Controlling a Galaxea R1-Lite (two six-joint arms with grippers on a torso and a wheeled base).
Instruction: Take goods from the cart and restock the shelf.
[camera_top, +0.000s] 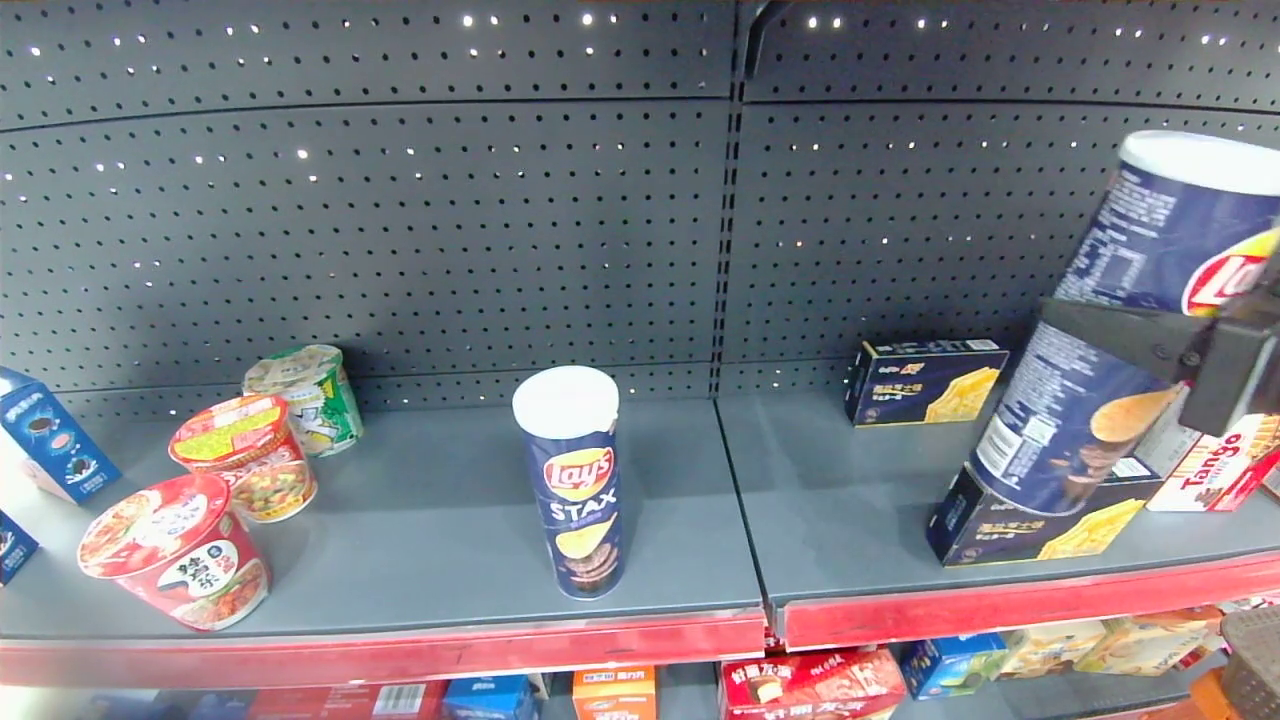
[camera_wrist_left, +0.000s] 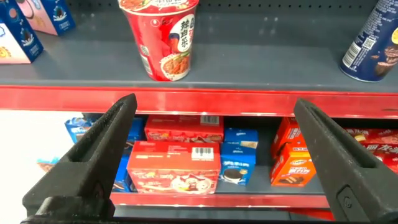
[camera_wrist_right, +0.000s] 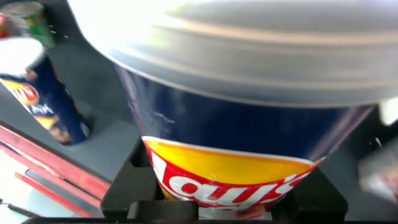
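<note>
Right hand (camera_wrist_right: 217, 196) clamps a tilted navy chip can (camera_top: 1060, 425), white lid (camera_top: 1200, 160); left hand (camera_wrist_left: 214, 106) gapes empty

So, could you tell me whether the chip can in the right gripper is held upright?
No, the chip can in the right gripper leans clearly, its white lid tipped toward the robot's right.

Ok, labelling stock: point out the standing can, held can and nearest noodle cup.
Standing can (camera_top: 575, 490), head view, label.
Held can (camera_top: 1060, 430), head view, lower body.
Nearest noodle cup (camera_top: 212, 582), head view, side wall.
</note>
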